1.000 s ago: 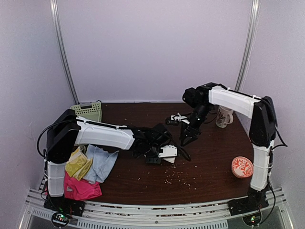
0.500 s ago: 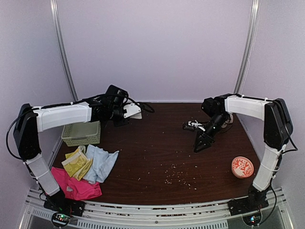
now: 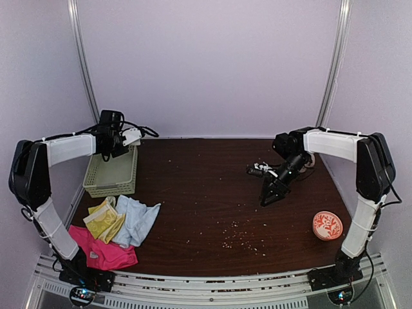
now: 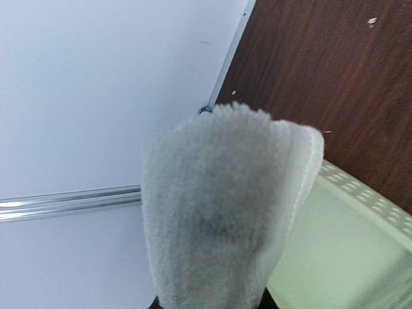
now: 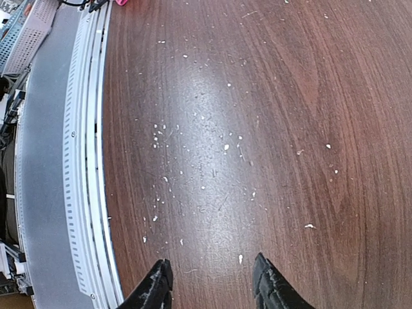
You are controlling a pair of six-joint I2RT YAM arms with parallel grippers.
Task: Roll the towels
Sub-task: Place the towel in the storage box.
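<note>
A: Left side, against half a second back?
B: The left gripper (image 3: 126, 138) has swung from right of the basket (image 3: 111, 172) to above its far end, upper left. It is clamped on the rolled cream-white towel (image 4: 225, 206).
A: The other towels?
B: Unmoved, lower left of the table (image 3: 206, 193): yellow-green towel (image 3: 104, 220), pale blue towel (image 3: 136, 220) beside it, hot-pink towel (image 3: 106, 252) nearest the edge.
A: Right side?
B: The right gripper (image 5: 212, 286) keeps its place right of centre, low over the wood. Jaws partly apart, nothing between them.
</note>
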